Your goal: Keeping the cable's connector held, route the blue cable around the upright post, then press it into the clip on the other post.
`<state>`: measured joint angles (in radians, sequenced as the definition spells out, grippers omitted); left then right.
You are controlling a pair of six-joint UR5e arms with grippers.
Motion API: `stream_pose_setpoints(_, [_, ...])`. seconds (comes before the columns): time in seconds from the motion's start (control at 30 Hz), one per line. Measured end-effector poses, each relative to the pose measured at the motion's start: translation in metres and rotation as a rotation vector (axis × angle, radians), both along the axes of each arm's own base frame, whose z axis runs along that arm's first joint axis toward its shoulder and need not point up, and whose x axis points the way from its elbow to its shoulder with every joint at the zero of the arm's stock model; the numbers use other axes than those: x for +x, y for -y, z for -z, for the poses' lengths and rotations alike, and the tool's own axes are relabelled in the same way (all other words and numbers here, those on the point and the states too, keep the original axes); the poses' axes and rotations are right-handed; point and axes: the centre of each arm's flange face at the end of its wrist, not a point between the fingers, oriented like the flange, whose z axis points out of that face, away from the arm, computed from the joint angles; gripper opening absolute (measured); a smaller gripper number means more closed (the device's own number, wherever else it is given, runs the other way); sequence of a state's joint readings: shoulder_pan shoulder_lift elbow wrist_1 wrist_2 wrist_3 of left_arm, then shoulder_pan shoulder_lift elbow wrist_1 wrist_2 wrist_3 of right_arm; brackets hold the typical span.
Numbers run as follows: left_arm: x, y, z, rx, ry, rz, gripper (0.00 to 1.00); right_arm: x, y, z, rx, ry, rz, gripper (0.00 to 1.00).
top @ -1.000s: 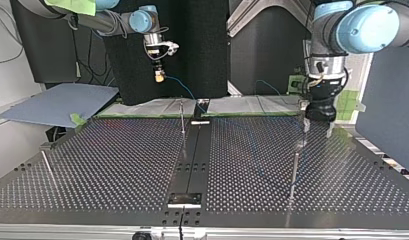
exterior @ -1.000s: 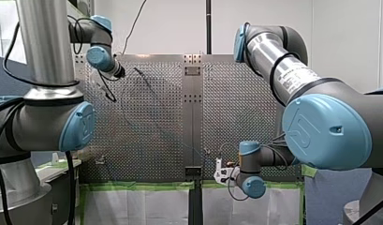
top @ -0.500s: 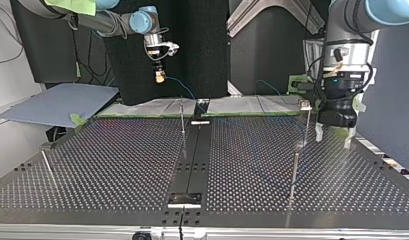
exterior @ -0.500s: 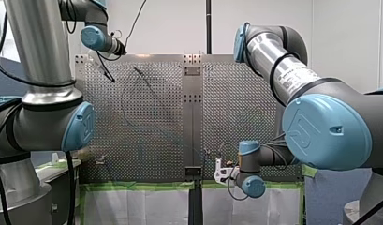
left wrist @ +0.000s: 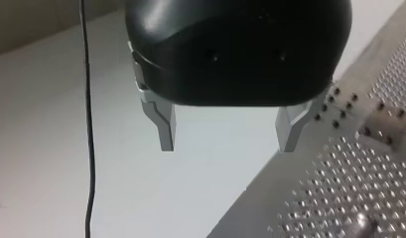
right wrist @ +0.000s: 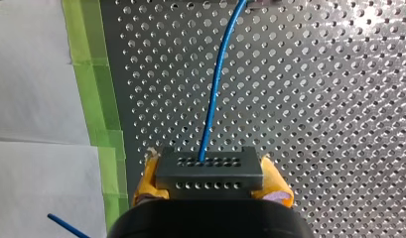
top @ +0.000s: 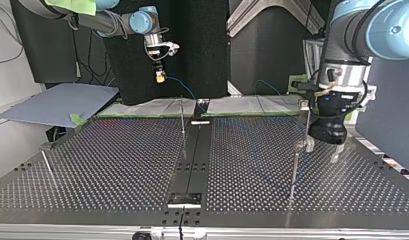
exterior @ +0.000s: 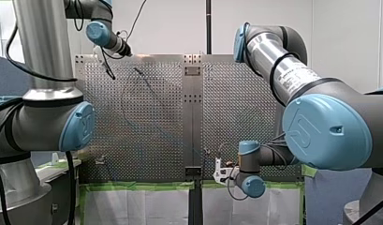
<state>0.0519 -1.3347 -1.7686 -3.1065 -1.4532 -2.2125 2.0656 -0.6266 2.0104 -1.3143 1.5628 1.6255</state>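
Blue cable (right wrist: 215, 84), its dark perforated connector (right wrist: 209, 168) clamped in the right gripper (right wrist: 210, 181) at eleven o'clock (top view). The left gripper (left wrist: 228, 140) is held spread and empty beside the three-o'clock thin metal post (top: 308, 125). Routing is judged pending: slack is to be grasped.

R wrist view: blue cable (right wrist: 213, 94) leaves frame ahead of right gripper (right wrist: 210, 181), whose body hides connector (right wrist: 209, 171) base. Front view: cable too thin to trace across table (exterior: 240, 108). Top view: post (top: 307, 119) top fitting too small to identify.
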Motion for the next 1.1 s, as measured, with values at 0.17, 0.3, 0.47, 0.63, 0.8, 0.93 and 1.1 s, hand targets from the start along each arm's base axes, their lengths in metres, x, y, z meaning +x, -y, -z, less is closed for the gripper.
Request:
stream_pose_setpoints(0.17, [0.001,-0.002,0.009,0.049,-0.062,-0.046,1.00,0.001,0.001,0.000,-0.003,-0.001,-0.003,0.00])
stream_pose_setpoints(0.3, [-0.002,-0.002,0.015,0.088,-0.108,-0.078,1.00,0.003,0.000,-0.001,-0.004,-0.001,-0.006,0.00])
stream_pose_setpoints(0.47, [-0.010,-0.003,0.020,0.147,-0.165,-0.111,1.00,0.003,0.000,0.000,-0.002,-0.003,-0.009,0.00])
stream_pose_setpoints(0.63, [-0.015,0.002,0.024,0.204,-0.202,-0.097,1.00,0.003,0.000,-0.001,-0.002,-0.003,-0.011,0.00])
stream_pose_setpoints(0.8, [-0.014,0.009,0.025,0.249,-0.202,-0.057,1.00,0.004,0.000,-0.001,-0.002,-0.004,-0.014,0.00])
stream_pose_setpoints(0.93, [-0.012,0.014,0.020,0.285,-0.192,-0.040,1.00,0.005,0.000,-0.001,-0.002,-0.006,-0.016,0.00])
stream_pose_setpoints(1.1, [-0.012,0.016,0.022,0.333,-0.215,-0.050,1.00,0.005,0.000,-0.001,-0.002,-0.006,-0.017,0.00])
